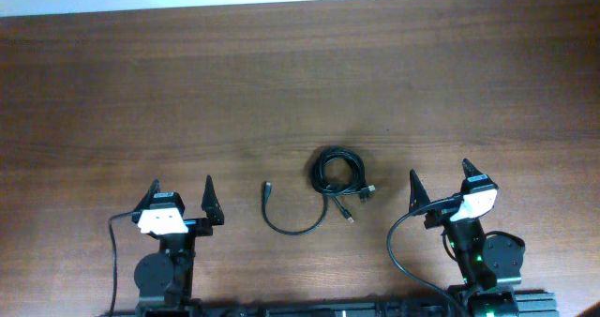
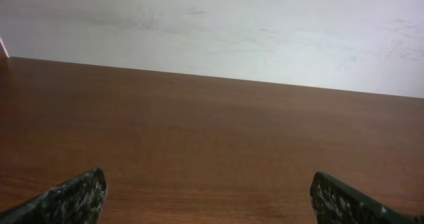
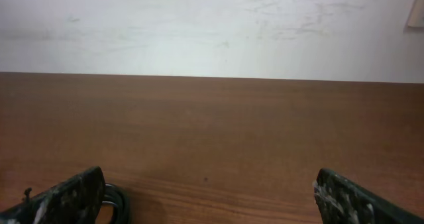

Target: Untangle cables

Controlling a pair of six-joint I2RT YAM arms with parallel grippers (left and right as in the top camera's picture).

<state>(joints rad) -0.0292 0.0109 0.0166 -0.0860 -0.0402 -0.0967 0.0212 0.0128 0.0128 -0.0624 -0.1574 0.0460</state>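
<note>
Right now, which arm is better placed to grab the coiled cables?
Right, probably. The right gripper sits nearer the coiled cables than the left gripper, jaws open, and only its wrist view shows them.

Overhead looks straight down at the table [image 1: 281,73]; wrist views skim it low, facing the wall [image 2: 212,32].

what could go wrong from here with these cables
1. The loose cable runs into the coil; pulling one will likely drag both.
2. Both lie flat on the table, so the open right gripper may scrape wood or miss.
3. The left gripper has no cable in its wrist view, so it may approach blind.
</note>
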